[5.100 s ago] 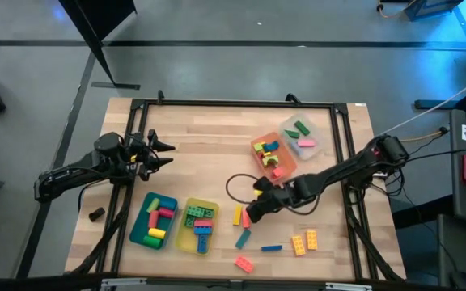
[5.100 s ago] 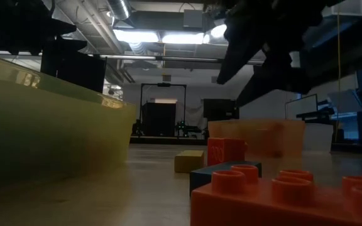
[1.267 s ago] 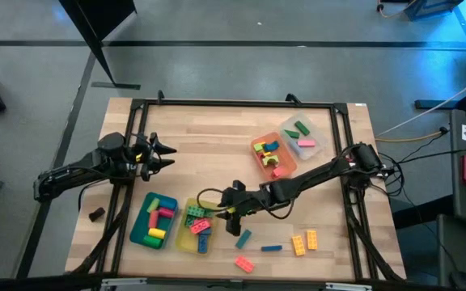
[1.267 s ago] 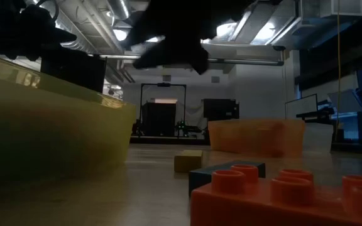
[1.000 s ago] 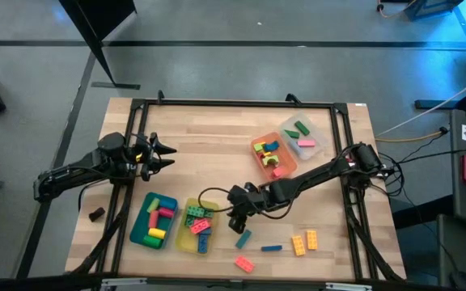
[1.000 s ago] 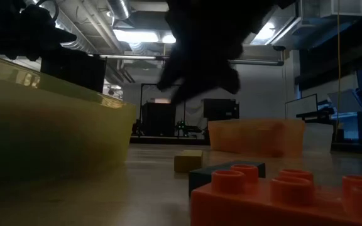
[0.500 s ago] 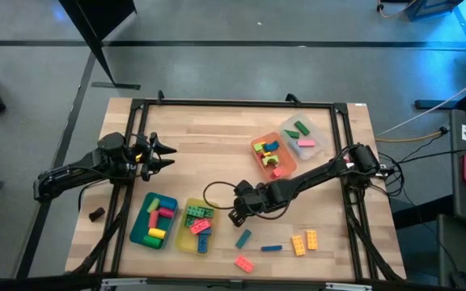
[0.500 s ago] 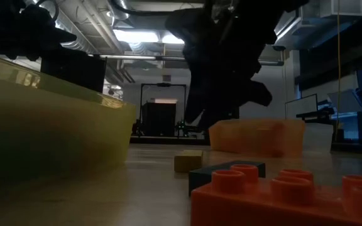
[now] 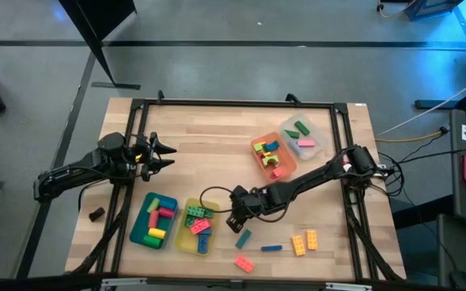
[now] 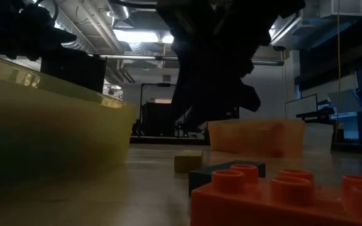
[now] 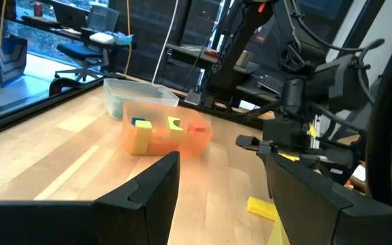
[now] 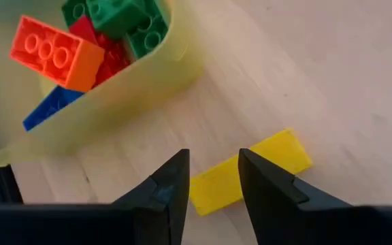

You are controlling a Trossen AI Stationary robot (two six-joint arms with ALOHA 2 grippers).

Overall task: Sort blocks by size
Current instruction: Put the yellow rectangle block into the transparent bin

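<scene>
My right gripper (image 12: pixel 213 178) hangs open just over a long yellow block (image 12: pixel 278 158) that lies flat on the wood beside the yellow tray (image 12: pixel 148 75). The block shows in the gap between the fingers and runs on behind one of them; I see no touch. In the high view this gripper (image 9: pixel 234 218) stands right of the yellow tray (image 9: pixel 186 239), which holds red, green, orange and blue blocks. My left gripper (image 9: pixel 169 155) waits open and level at the table's left, clear of everything.
A teal tray (image 9: pixel 141 226) with blocks stands left of the yellow one. An orange tray (image 9: pixel 259 164) and a clear tray (image 9: pixel 324 145) stand at the back right. Loose blocks lie near the front edge: teal (image 9: pixel 243 238), blue (image 9: pixel 271 248), yellow (image 9: pixel 311 238), red (image 9: pixel 243 263).
My right gripper has rolled about its own axis and sunk a little toward the yellow block beside the yellow tray. A red block has moved from the table into the yellow tray.
</scene>
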